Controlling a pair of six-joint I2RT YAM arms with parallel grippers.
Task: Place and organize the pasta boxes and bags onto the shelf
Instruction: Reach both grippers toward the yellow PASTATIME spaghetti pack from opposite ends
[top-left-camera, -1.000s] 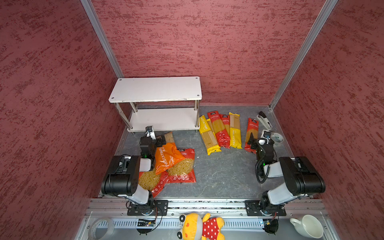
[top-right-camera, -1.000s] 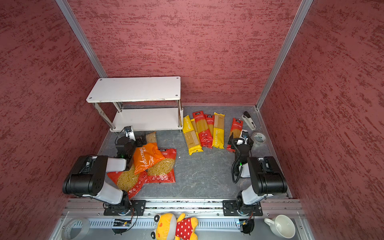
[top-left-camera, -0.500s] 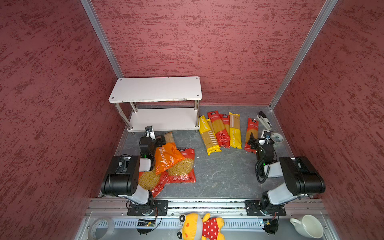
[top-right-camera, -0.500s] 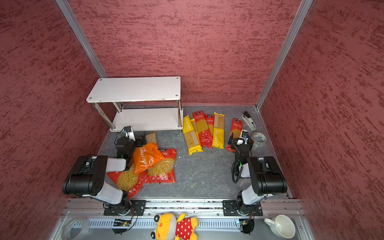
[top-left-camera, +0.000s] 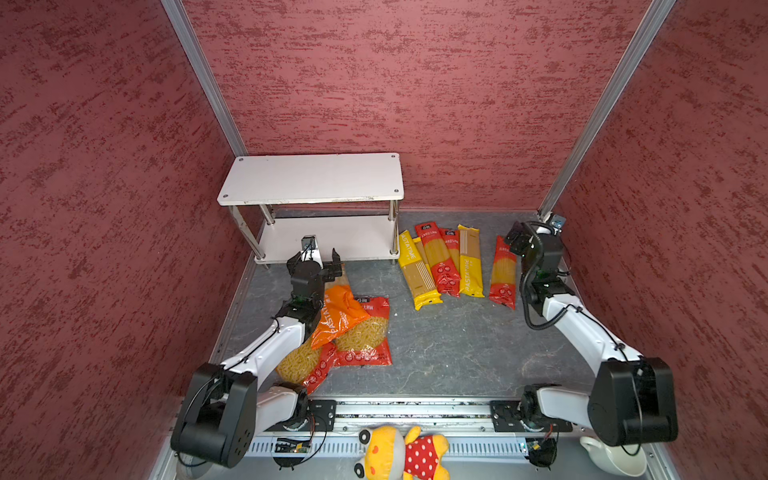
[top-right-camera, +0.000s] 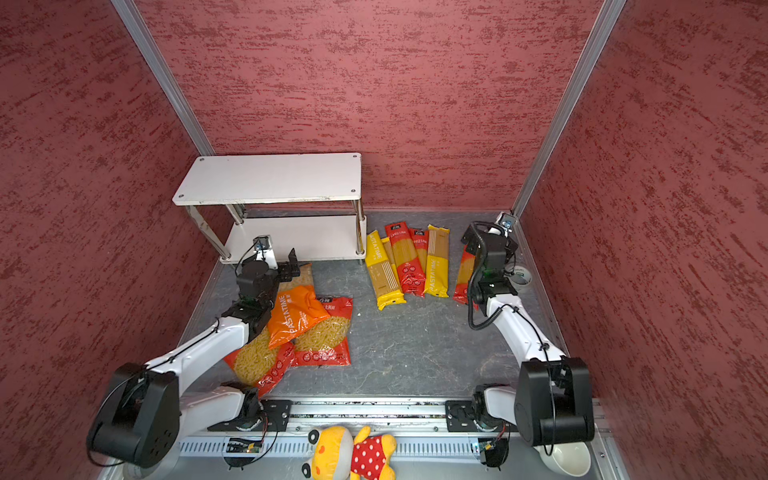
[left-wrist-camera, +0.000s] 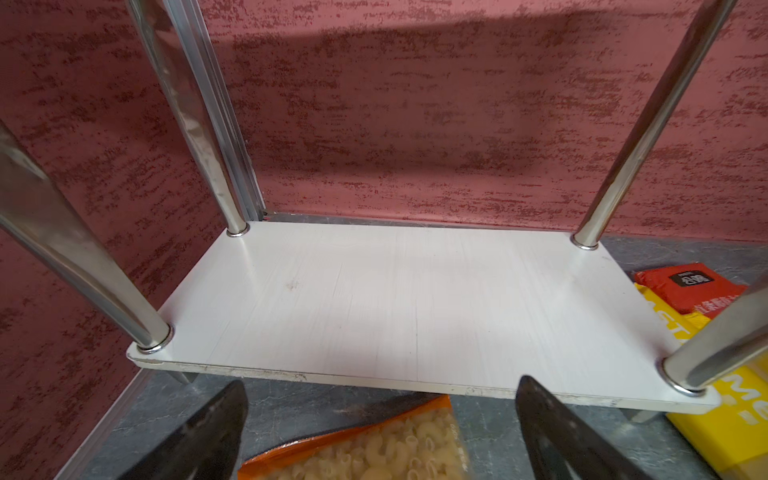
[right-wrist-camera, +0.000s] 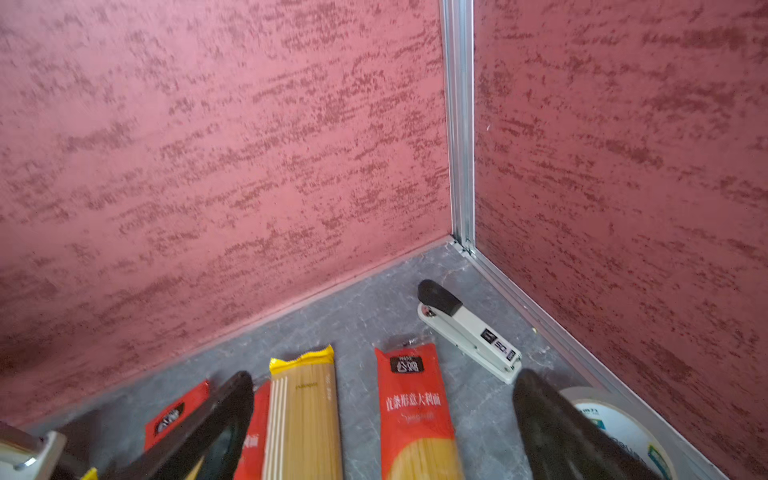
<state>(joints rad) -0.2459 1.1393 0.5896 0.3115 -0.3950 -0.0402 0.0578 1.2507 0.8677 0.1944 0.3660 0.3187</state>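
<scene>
Left gripper (left-wrist-camera: 380, 384) first: its fingers (left-wrist-camera: 208, 428) were spread wide with nothing between them, and right beneath them lay the clear end of the orange macaroni bag (left-wrist-camera: 374, 449) on the grey table (left-wrist-camera: 291, 403). Just ahead of the tips stood the shelf (left-wrist-camera: 395, 307), lower white board in plain sight, shiny posts rising from its corners. Behind the fingers, in both top views, the orange bag sprawled across two red macaroni bags (top-left-camera: 365, 336), touching both. Off to the right of those fingers, beside the shelf, lay the row of spaghetti packs (top-left-camera: 440, 266), yellow and red, side by side and overlapping. Over to the right gripper (right-wrist-camera: 384, 376): fingers (right-wrist-camera: 552, 428) just as far apart, gripping nothing, hanging above a lone red spaghetti pack (right-wrist-camera: 415, 411) that lay flat on the table. Between that pack and one finger was a yellow spaghetti pack (right-wrist-camera: 303, 407), the nearest of the row. Beyond the other finger, toward the corner of the walls, sat a white stapler (right-wrist-camera: 469, 332) and a roll of tape (right-wrist-camera: 623, 428). Every pack and bag lay on the table, off the shelf.
</scene>
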